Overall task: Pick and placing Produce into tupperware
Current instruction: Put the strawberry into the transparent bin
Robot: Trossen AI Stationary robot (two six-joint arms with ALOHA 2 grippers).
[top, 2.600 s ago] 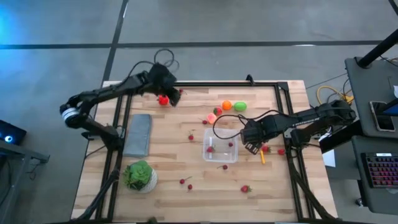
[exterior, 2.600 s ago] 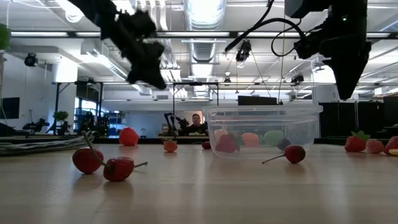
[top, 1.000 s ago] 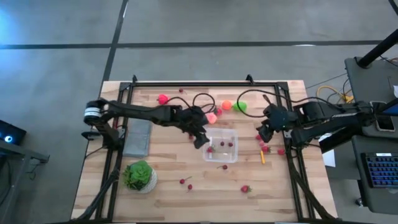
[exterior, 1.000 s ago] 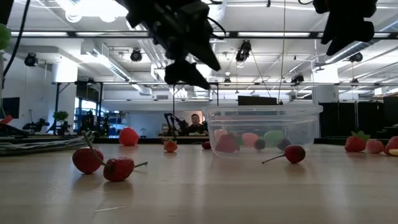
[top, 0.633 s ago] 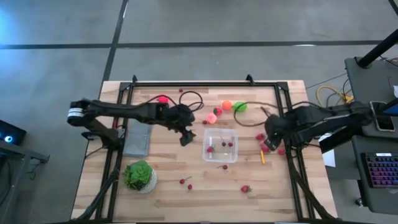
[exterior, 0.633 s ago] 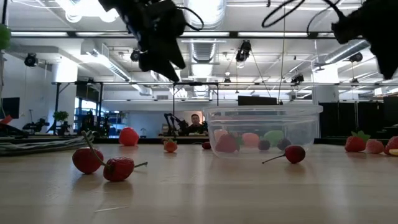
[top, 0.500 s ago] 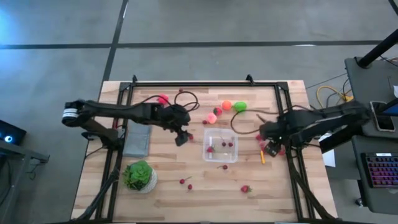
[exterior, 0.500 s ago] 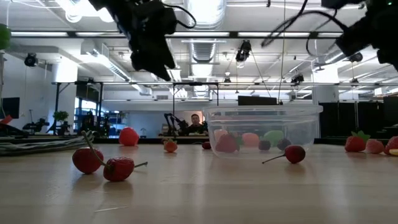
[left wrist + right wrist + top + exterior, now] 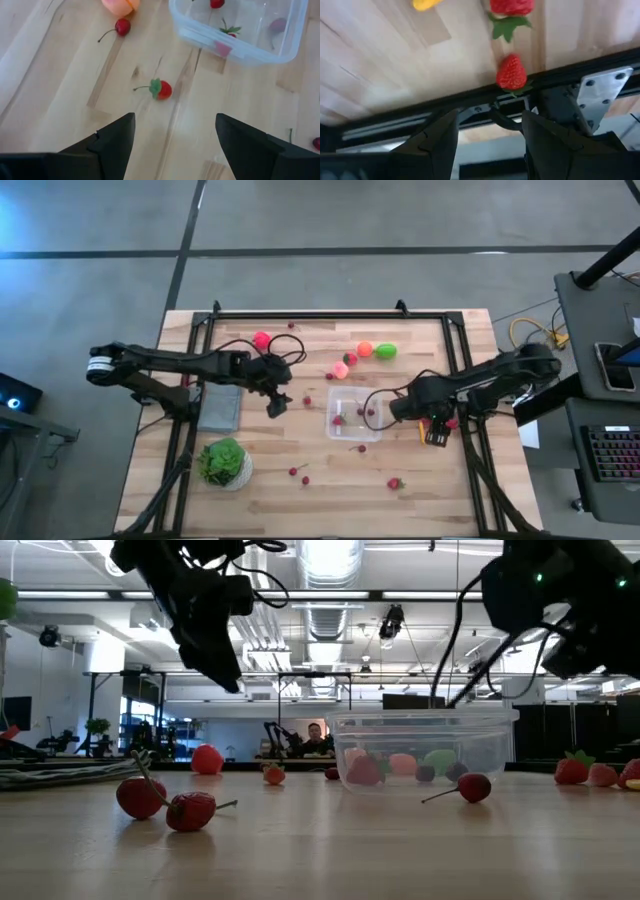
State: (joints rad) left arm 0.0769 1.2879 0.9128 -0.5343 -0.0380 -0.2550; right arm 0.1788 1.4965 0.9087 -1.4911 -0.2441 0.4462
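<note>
The clear tupperware (image 9: pixel 355 412) stands right of the table's middle with a few small red berries in it. A red piece (image 9: pixel 262 340), an orange one (image 9: pixel 365 349), a green one (image 9: pixel 386 351) and a pink one (image 9: pixel 341 368) lie beyond it. My left gripper (image 9: pixel 277 404) hangs open above the table, left of the tupperware. It slants down toward a small strawberry (image 9: pixel 162 90) lying ahead of it. My right gripper (image 9: pixel 432 430) is open and points down just right of the tupperware. Ahead of its fingers a strawberry (image 9: pixel 511 74) lies against the table's black frame rail (image 9: pixel 470 107).
A grey slab (image 9: pixel 222 395) and a leafy green head in a white bowl (image 9: pixel 225 463) sit on the table's left side. Loose berries (image 9: pixel 295 471) (image 9: pixel 393 482) lie near the front edge. More strawberries (image 9: pixel 572 769) lie at the right edge. Cables loop over both arms.
My left gripper has come down and moved toward the near edge, opening wider and staying above the table. My right gripper has come down, moved toward the near edge, and tipped and rolled over until it points down at the table's right rail.
</note>
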